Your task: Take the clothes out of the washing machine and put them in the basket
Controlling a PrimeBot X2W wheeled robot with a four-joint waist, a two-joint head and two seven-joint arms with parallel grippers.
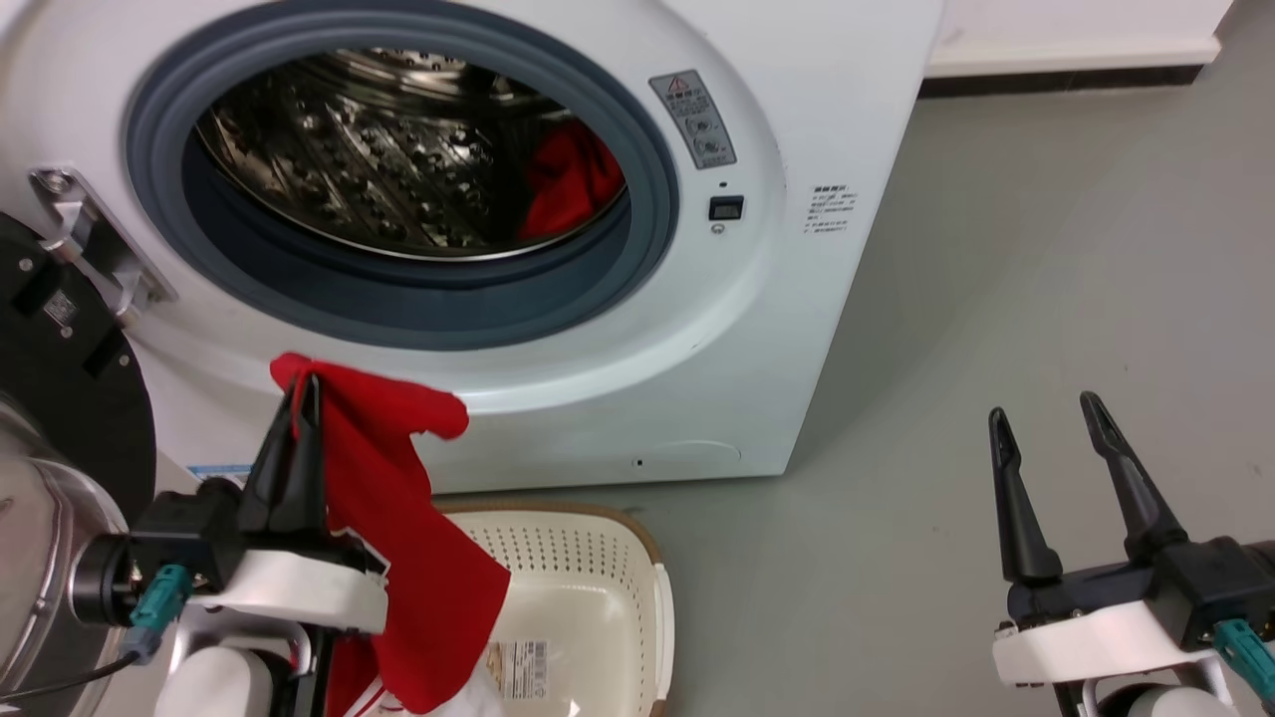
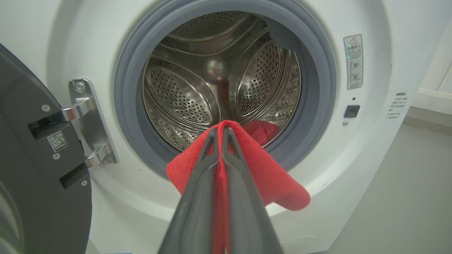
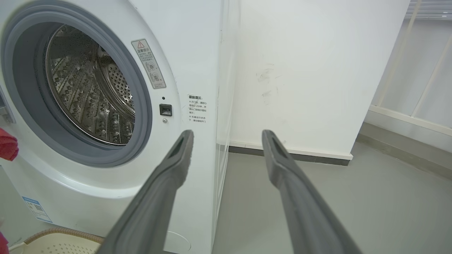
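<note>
Jaws closed, left gripper (image 1: 306,384) holds red garment (image 1: 428,568) over basket (image 1: 568,548)

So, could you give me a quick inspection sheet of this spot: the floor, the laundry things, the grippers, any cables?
Surface: grey floor, smooth.
Job's things: washing machine with its door swung open. First red garment lies at the right inside the drum. Second red garment hangs over the left side of the basket, which stands before the machine.
Clutter: nothing seen.
Grippers: left gripper shut on the second red garment. Right gripper open, holding nothing.
Cables: teal plug and dark cable at the left wrist. Another teal plug at the right wrist.
Surroundings: white wall with dark skirting.
</note>
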